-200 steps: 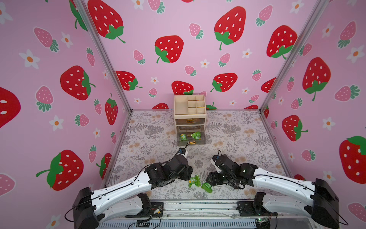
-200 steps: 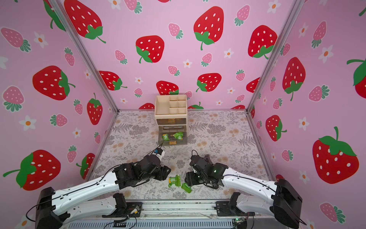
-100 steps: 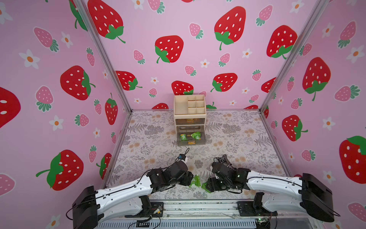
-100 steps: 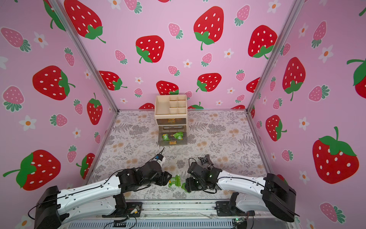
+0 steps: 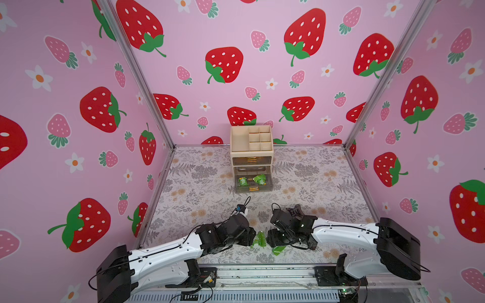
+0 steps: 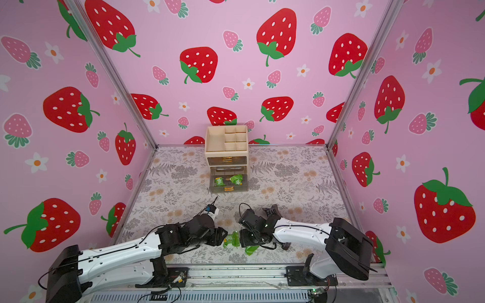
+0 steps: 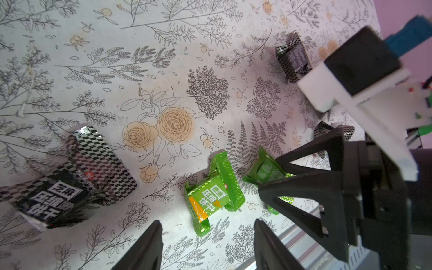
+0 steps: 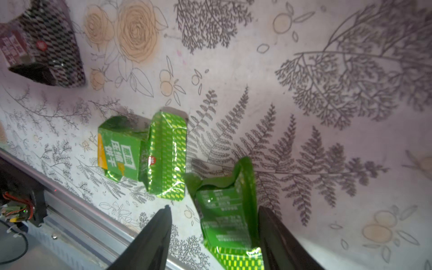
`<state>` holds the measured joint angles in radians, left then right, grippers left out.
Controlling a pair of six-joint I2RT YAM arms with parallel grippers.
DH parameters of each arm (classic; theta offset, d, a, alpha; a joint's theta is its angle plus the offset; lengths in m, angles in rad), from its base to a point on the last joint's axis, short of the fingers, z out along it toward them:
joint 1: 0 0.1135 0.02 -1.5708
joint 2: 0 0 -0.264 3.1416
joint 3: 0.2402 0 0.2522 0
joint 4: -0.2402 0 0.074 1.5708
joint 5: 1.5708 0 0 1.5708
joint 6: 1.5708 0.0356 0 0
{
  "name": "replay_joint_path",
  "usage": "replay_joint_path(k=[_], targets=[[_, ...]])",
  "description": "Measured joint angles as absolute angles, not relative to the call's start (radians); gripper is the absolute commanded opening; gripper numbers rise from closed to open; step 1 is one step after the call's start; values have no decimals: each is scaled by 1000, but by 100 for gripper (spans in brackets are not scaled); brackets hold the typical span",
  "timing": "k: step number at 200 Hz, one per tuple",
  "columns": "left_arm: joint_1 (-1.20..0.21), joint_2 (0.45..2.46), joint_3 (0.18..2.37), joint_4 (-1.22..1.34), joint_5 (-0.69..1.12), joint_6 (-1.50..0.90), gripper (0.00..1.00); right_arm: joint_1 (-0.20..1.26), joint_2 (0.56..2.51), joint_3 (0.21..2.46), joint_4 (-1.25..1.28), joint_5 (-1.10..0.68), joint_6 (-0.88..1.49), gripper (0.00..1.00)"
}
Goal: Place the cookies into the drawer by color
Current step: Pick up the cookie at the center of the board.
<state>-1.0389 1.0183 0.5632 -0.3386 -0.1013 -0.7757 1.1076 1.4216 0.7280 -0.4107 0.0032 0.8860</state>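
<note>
— Enclosure?
— Walls (image 5: 236, 34): smooth pink panels printed with strawberries and daisies, joined by metal corner posts (image 5: 136, 73). Floor mat (image 5: 301, 170): flat, matte, pale, with grey fern and orange rose line print.

— Furniture?
— Organizer (image 5: 251, 150): beige plastic, boxy, divided tray top, well beyond both grippers at the back wall. Its lowest drawer (image 5: 267, 187), smoky and translucent, stands pulled out with two green cookies (image 5: 242, 181) inside.

— Grippers?
— Left gripper (image 7: 207, 223): black tapered fingers apart, holding nothing. One glossy green cookie (image 7: 208, 196), label up, ends crimped, lies just ahead between its tips. Right gripper (image 8: 214, 207): jaws apart, astride a second green cookie (image 8: 226, 217), its back side up. One finger touches its edge, and a gap shows at the other.

— Remainder?
— Black checkered cookies (image 7: 77, 177): shiny foil, one lying off to one side of the left gripper, another farther ahead.
</note>
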Motion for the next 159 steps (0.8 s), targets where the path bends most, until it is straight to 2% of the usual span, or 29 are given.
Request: replay_joint_path(k=[90,159], targets=[[-1039,1053,556,-318,-105,-783,66,1176,1512,817,-530,67,863,66],[-1039,1029,545,-317,-134,-786,66,1178,1574,860,-596,128,853,53]])
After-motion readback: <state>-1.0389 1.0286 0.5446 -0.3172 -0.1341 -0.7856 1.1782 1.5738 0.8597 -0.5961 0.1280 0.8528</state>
